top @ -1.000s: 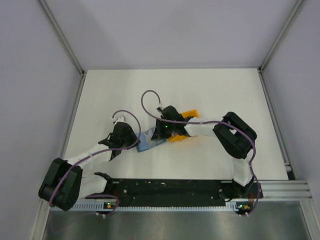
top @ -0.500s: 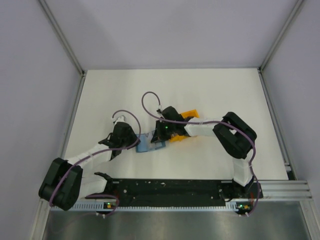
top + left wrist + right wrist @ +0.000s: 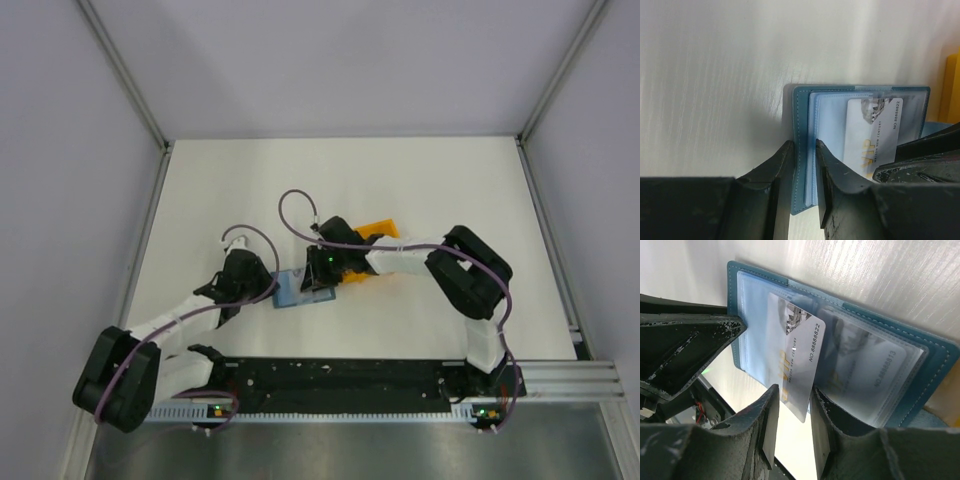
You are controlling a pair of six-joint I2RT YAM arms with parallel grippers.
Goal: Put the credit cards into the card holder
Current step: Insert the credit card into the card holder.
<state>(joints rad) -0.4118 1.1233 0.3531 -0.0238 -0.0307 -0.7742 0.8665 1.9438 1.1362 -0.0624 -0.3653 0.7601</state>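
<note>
The teal-blue card holder [image 3: 298, 291] lies open on the white table between my two grippers. My left gripper [image 3: 262, 287] is partly open around its left edge, the fingers on either side of the cover [image 3: 802, 115] and the pale blue pocket sheets. A pale credit card [image 3: 797, 355] marked VIP sits partly inside a clear pocket, its lower corner sticking out. Around that corner stands my right gripper [image 3: 794, 395], open, with a gap on each side of the card. A second card [image 3: 875, 375] lies fully inside the neighbouring pocket. The left wrist view shows the VIP card [image 3: 880, 130] too.
An orange plastic rack [image 3: 378, 232] stands just behind the right gripper [image 3: 322, 280], close to the holder's far right side. The left gripper's fingers [image 3: 685, 345] crowd the holder's left edge. White table stretches to the back wall and both side walls.
The right gripper's jaws have opened off the VIP card, which stays in the pocket. The right gripper has drifted slightly toward the near edge.
</note>
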